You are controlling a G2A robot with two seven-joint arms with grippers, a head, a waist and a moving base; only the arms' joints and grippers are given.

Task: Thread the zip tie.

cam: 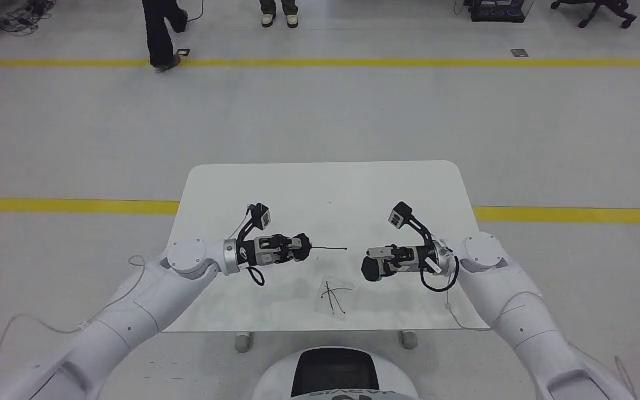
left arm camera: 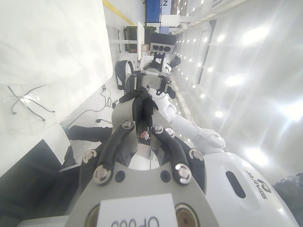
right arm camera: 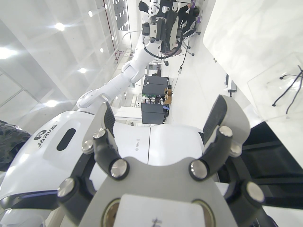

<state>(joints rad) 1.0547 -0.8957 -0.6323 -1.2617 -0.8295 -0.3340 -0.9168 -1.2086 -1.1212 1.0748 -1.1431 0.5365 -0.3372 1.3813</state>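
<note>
- Top view: left gripper [cam: 303,245] is clamped on the zip tie [cam: 328,247], whose tail sticks out to the right above the table [cam: 420,190], aimed at the right gripper [cam: 368,266] — that one's spread wide and empty. Spare ties [cam: 335,297] lie by the near edge. Risk imo: that thin tail looks floppy, so it could droop or slide past the right fingers
- Left wrist view: fingers [left arm camera: 123,114] pressed together, but the tie is hard to pick out here, and the top view shows it plainly
- Right wrist view: pads [right arm camera: 213,116] well apart — it shows the gap far better than the top view. Close too early and it'd pinch air
</note>
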